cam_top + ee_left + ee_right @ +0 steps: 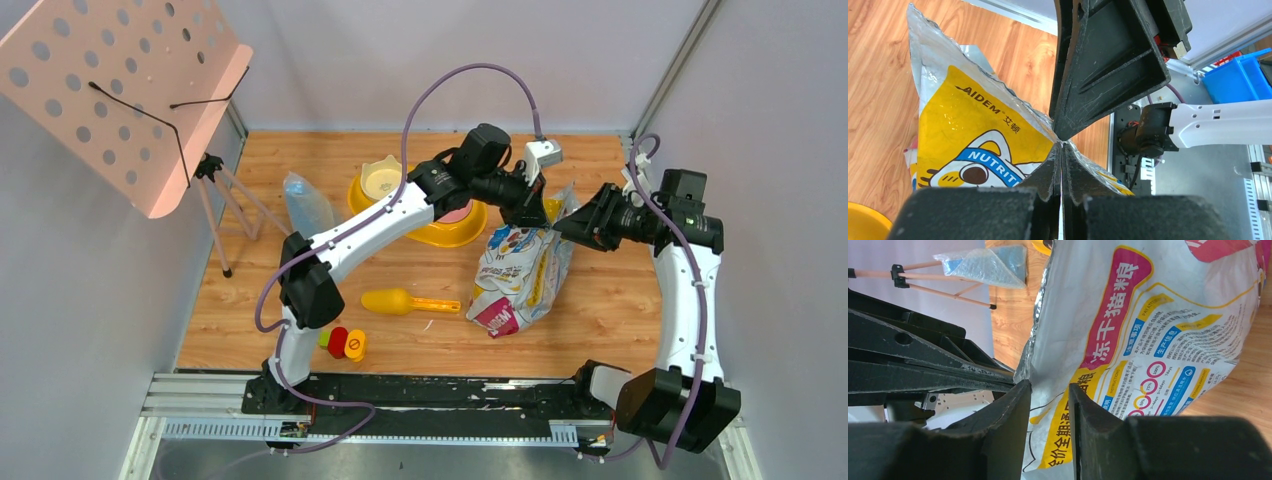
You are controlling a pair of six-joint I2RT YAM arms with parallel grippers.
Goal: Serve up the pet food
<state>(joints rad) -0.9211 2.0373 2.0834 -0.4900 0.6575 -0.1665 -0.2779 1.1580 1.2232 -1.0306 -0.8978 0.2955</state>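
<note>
The left gripper (1062, 145) pinches the bag (520, 275) top tight, maybe to pull it open. The right gripper (1045, 390) sits narrow around the other edge, not squeezing. The pet food is hidden, likely inside the bag, right of the yellow bowl (430, 240).

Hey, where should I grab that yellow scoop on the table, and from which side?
The yellow scoop lies flat, its slim handle pointing right in the top view; probably best gripped there from straight above, closing across its width.
</note>
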